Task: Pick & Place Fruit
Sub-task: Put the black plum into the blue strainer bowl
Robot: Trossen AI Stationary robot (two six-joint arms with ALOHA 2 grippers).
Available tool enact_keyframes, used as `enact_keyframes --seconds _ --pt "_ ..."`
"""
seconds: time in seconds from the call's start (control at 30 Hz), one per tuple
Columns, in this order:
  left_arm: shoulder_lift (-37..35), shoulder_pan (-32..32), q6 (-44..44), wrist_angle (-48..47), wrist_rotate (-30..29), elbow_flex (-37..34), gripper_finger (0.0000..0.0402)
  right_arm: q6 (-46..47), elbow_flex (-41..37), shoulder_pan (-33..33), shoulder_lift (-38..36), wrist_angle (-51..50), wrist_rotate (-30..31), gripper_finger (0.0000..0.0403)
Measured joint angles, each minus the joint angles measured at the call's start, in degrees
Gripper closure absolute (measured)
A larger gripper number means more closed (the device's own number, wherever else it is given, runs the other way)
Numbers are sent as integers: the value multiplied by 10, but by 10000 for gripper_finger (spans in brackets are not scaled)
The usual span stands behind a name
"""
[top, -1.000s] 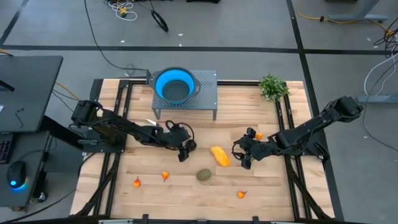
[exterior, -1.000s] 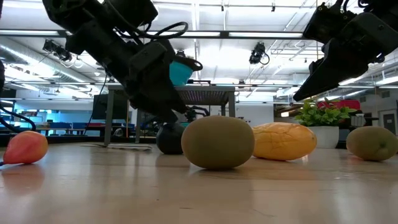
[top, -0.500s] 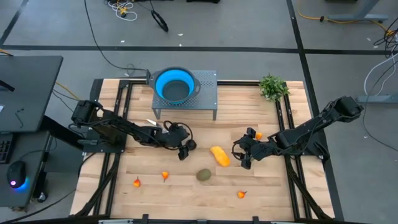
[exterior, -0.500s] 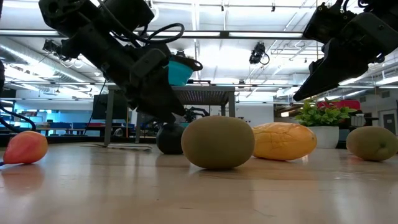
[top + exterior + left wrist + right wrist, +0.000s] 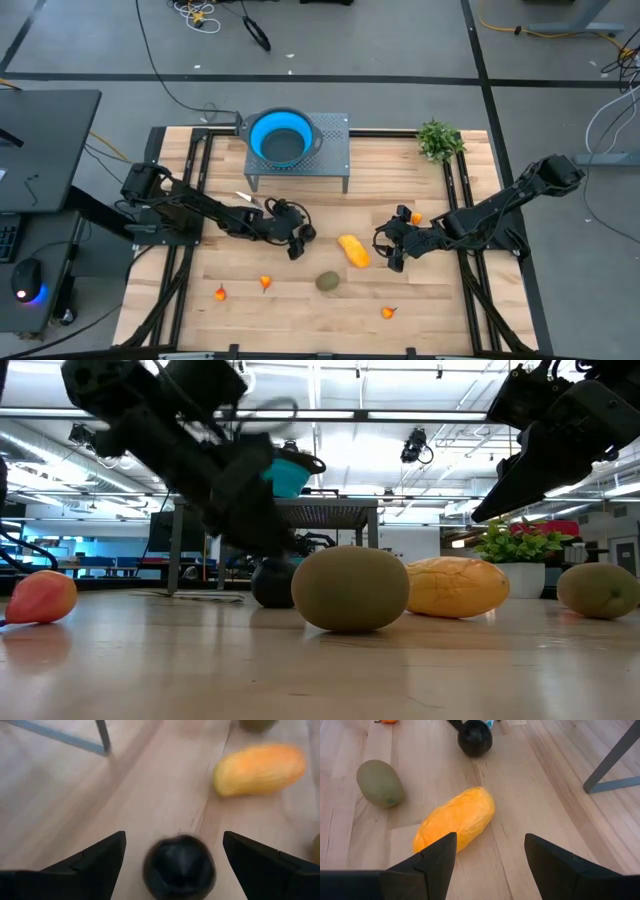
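Left gripper (image 5: 172, 851) released, straddling small glossy black ball fruit (image 5: 179, 866) mid-frame to pinch | right gripper (image 5: 490, 851) released, aimed at oblong yellow-orange fruit (image 5: 454, 817), centre

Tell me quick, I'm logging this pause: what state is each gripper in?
Left gripper: open, empty, fingers either side of the black ball on the table.
Right gripper: open, empty, facing the yellow fruit.
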Motion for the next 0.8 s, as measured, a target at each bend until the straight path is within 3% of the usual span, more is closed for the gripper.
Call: enact_keyframes --seconds 0.23,0.53,0.8 --pt "64 0 3 70 -5 0 56 0 0 0 1 -2 0 158" --pt "65 4 -6 58 -3 0 59 0 0 0 1 -2 0 158" --pt "65 3 -30 30 -1 0 99 0 0 0 1 -2 0 158"
